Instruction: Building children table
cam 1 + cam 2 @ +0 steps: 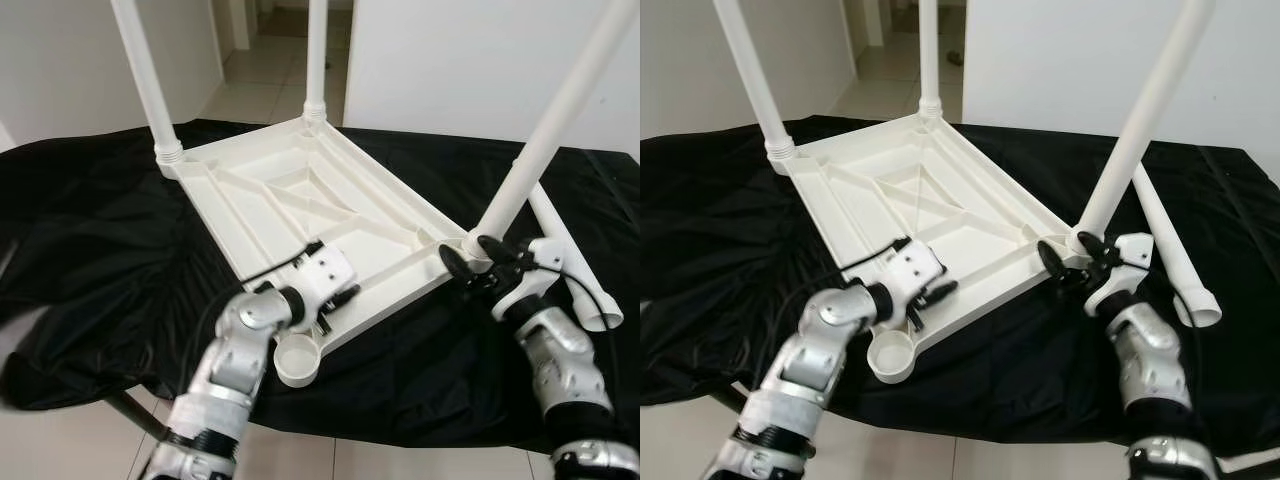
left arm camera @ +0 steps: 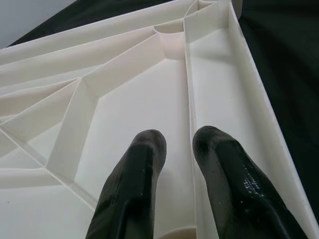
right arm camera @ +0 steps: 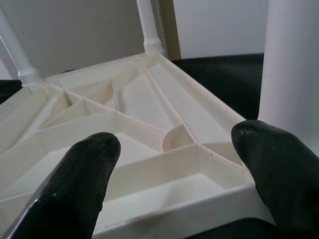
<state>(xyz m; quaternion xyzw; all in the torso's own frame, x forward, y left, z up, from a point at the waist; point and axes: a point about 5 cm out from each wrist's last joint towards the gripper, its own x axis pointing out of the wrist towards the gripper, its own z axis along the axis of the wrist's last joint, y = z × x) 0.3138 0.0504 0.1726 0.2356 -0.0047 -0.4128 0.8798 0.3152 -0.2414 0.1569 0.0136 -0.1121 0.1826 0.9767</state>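
Note:
A white plastic children's table (image 1: 262,212) lies upside down on a black cloth. Three white legs stand in its corner sockets: far left (image 1: 146,85), far middle (image 1: 316,60) and near right (image 1: 548,135). The near-left socket (image 1: 298,362) holds nothing. A loose leg (image 1: 572,262) lies on the cloth to the right. My left gripper (image 1: 340,298) hovers over the table's near rim, open a little, with a rib (image 2: 188,94) showing between its fingers. My right gripper (image 1: 475,256) is open wide at the near-right corner, right beside the base of that leg (image 3: 294,64).
The black cloth (image 1: 90,250) drapes over the support and ends at the front, with tiled floor (image 1: 60,440) below. A white wall (image 1: 480,60) stands behind, and a hallway (image 1: 270,50) opens at the back.

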